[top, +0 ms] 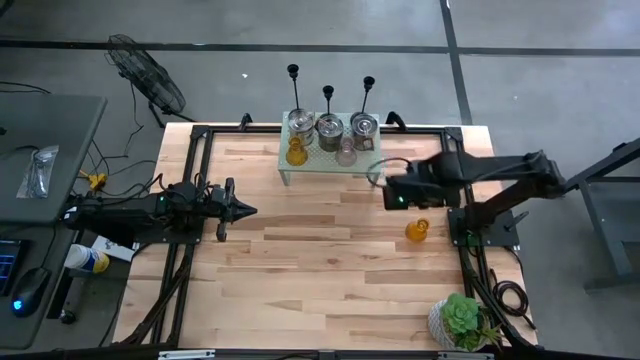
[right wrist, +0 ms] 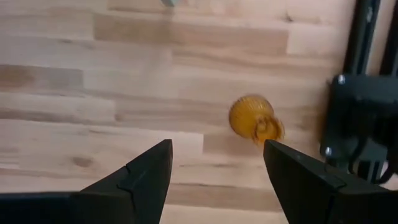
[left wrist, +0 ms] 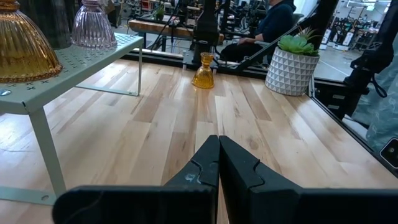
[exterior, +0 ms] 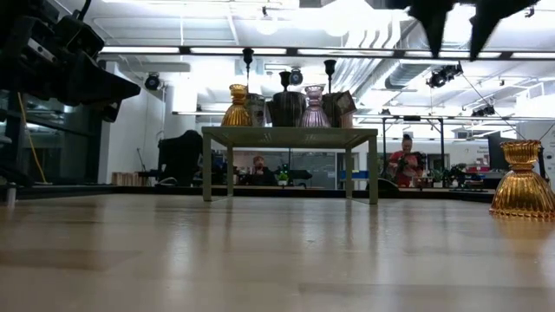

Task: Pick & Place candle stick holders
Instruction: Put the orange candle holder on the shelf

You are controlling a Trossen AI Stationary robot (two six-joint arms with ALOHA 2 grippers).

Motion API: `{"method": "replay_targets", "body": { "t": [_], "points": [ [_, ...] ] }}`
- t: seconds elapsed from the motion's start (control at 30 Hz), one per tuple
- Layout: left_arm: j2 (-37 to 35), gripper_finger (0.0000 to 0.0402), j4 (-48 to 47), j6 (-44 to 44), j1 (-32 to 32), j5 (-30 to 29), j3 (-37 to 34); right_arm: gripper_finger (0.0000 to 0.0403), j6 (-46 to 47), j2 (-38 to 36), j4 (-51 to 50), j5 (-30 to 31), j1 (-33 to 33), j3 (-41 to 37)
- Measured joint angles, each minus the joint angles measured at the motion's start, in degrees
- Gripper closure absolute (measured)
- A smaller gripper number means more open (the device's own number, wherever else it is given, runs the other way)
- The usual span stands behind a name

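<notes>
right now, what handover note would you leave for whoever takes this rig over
Left end effector: shut, empty, parked low at the table's left side.
Right end effector: open, empty, raised above the amber glass holder standing on the table at right.
Riser shelf still carries another amber holder, a clear ribbed holder and three silver tins.
Three black candlesticks rise from the tins.
Done: apparently one amber holder placed. Left: remaining holders.
</notes>
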Motion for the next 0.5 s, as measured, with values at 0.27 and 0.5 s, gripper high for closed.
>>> {"method": "replay_targets", "body": {
  "t": [0.27,0.5],
  "points": [
    [0.0,0.0402,0.0,0.0,0.0,0.0,0.0,0.0158,18.1,-4.5,0.7,0.3,13.2,-8.2],
    [0.0,0.0402,0.0,0.0,0.0,0.0,0.0,0.0158,28.1,-5.0,4.2,0.5,22.3,-14.7]
  ]
}}
